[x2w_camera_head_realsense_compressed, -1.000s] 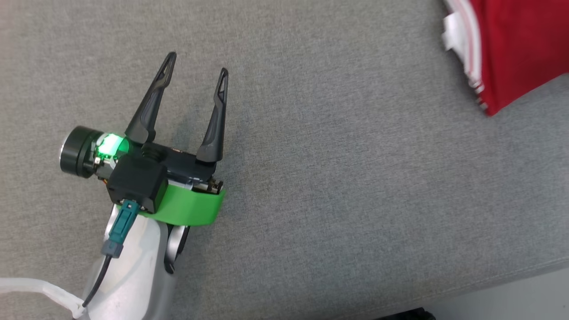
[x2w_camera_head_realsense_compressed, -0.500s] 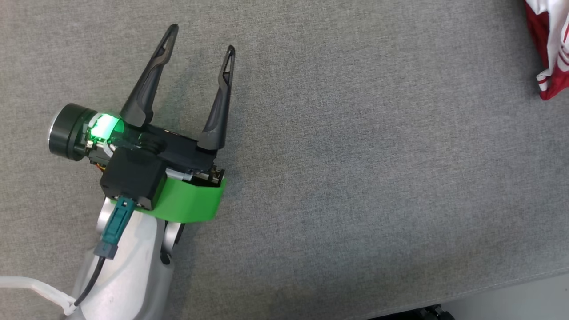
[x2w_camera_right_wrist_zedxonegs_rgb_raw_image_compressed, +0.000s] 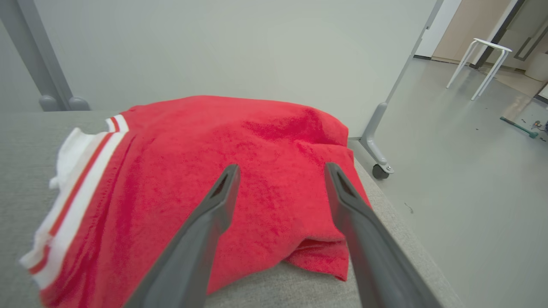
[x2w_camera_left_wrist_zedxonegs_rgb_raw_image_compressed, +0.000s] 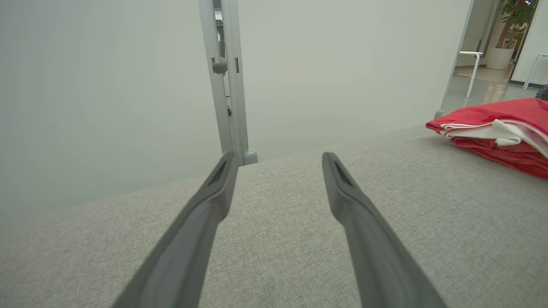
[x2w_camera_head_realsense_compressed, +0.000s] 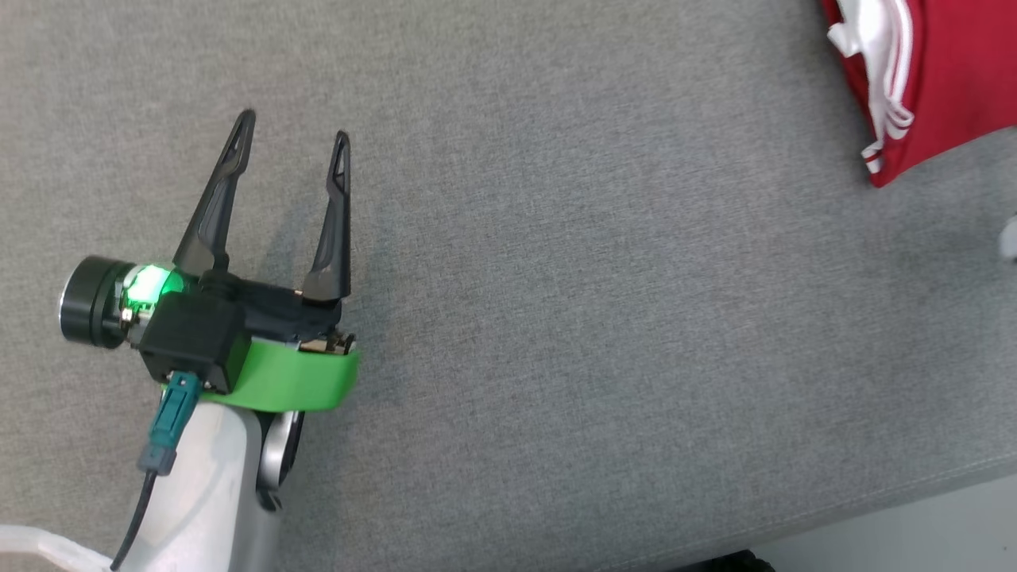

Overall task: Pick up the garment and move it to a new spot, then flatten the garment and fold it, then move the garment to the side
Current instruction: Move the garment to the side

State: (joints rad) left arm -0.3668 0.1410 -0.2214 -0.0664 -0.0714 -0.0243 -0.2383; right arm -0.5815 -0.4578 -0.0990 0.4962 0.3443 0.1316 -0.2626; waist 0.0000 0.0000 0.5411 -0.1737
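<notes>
Since half a second ago the red terry garment with white striped trim [x2w_camera_head_realsense_compressed: 945, 71] has changed from a crumpled bunch at the right edge of my head view to a flatter, layered stack at the upper right. My head has swung too, so part of that shift is the camera's and not the cloth's. My right gripper [x2w_camera_right_wrist_zedxonegs_rgb_raw_image_compressed: 282, 169] hangs just above the garment with its jaws spread wide and nothing between them, so I judge that I have just let it go. It lies at the right end of the grey woven padded surface [x2w_camera_head_realsense_compressed: 596, 318], close to that surface's edge and well apart from my left gripper [x2w_camera_head_realsense_compressed: 294, 127]. The left gripper hovers over bare grey fabric, its jaws also released and empty. In my left wrist view the garment [x2w_camera_left_wrist_zedxonegs_rgb_raw_image_compressed: 492, 132] shows stacked folds, so the folding looks done and the move to the side looks finished or nearly so. By count: one garment, one grey surface, two grippers with two dark fingers each, and one white stool [x2w_camera_right_wrist_zedxonegs_rgb_raw_image_compressed: 479, 55] on the floor beyond.
</notes>
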